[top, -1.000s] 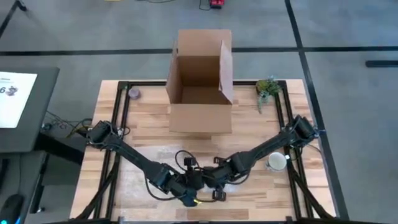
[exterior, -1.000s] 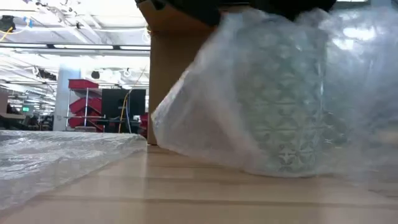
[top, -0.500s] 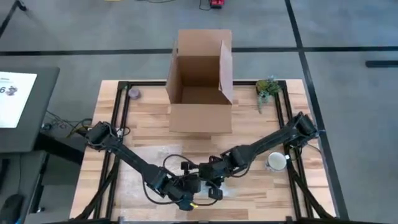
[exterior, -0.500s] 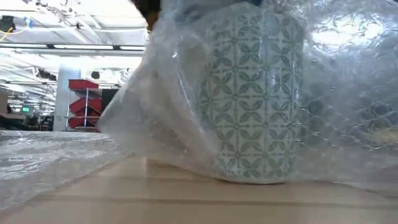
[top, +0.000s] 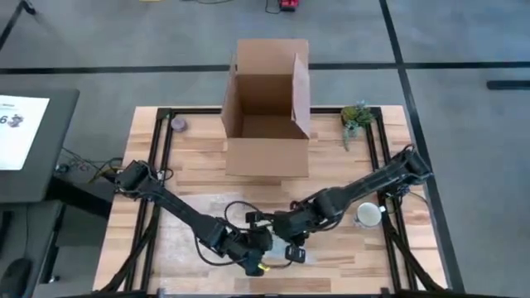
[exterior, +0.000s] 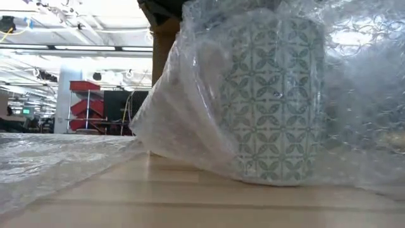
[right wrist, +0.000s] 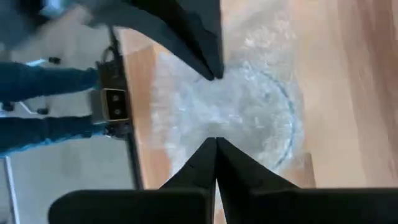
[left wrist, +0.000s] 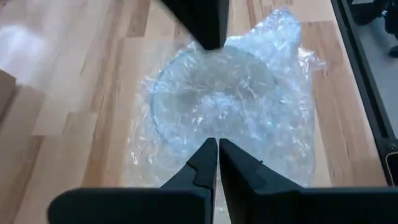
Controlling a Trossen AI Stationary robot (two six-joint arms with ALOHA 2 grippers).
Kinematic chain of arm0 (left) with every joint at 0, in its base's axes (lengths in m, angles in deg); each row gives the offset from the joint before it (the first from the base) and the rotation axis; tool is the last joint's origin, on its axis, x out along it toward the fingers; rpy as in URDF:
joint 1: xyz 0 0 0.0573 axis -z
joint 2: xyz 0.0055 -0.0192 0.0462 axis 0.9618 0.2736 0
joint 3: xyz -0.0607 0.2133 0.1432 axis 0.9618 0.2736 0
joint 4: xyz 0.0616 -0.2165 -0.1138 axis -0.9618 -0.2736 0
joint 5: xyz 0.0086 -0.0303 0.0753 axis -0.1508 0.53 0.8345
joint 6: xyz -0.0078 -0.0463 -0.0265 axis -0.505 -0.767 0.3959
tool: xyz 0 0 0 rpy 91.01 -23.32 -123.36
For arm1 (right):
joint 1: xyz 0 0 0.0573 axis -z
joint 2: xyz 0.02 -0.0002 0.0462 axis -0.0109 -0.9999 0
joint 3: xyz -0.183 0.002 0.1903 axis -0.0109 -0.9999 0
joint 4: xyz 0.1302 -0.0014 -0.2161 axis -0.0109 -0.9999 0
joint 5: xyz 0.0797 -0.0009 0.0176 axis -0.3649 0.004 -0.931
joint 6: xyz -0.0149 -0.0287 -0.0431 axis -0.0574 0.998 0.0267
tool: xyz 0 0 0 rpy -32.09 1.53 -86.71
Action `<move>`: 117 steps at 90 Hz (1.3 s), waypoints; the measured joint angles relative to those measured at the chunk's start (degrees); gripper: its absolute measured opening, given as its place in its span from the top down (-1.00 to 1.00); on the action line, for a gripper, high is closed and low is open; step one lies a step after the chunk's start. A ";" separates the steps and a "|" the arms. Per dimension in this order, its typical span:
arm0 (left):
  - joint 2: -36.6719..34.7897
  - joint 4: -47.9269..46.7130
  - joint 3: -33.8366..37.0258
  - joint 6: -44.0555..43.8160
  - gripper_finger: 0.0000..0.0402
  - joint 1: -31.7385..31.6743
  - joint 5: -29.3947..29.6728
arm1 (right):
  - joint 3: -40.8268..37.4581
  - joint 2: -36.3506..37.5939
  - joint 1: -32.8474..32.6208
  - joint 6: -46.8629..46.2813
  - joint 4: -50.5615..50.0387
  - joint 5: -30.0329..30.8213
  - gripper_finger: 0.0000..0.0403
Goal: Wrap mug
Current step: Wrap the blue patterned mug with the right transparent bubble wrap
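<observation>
Low view: the patterned mug stands upright near the table's front edge, swathed in bubble wrap; the film is below left gripper and right gripper, both clenched but empty; tucking loose wrap seems next.

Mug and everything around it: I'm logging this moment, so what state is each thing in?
Patterned mug: upright, covered in bubble wrap.
Bubble wrap: bunched over the mug.
Left gripper: shut, empty, over bubble wrap.
Right gripper: shut, empty, over bubble wrap.
Cardboard box: open, upright.
White mug: unwrapped.
</observation>
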 joint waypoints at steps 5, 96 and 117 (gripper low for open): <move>0.00 0.06 0.00 0.05 1.00 -0.13 -0.07 | 0.00 1.01 -0.29 -1.65 0.67 0.09 1.00; -0.79 -7.50 -7.85 4.47 1.00 0.23 -0.28 | -13.54 -5.02 -3.47 -10.77 11.03 4.97 1.00; -0.63 -8.56 -4.23 1.76 1.00 0.09 -1.52 | -13.51 -2.92 -2.50 -10.07 11.14 4.60 1.00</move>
